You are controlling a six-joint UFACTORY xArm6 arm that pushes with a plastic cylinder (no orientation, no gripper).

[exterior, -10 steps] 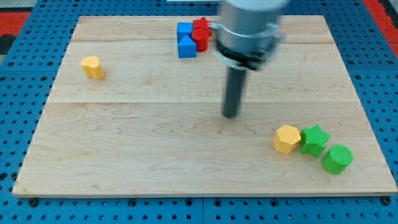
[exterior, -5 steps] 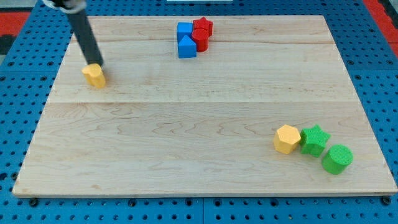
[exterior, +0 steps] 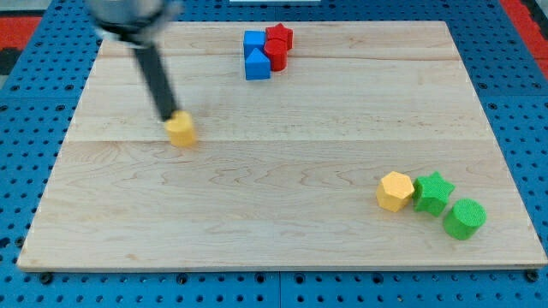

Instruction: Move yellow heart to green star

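Yellow heart: touched at upper-left by my tip, placed to shove it toward green star. Gripper: none fitted, nothing held.

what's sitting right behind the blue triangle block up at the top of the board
A blue cube sits directly behind the blue triangle. Red blocks crowd its right side; their hidden faces can't be seen.

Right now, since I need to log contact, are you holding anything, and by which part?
Nothing is held; I have no gripper. My tip presses against the upper-left side of the yellow heart, pushing it across the board.
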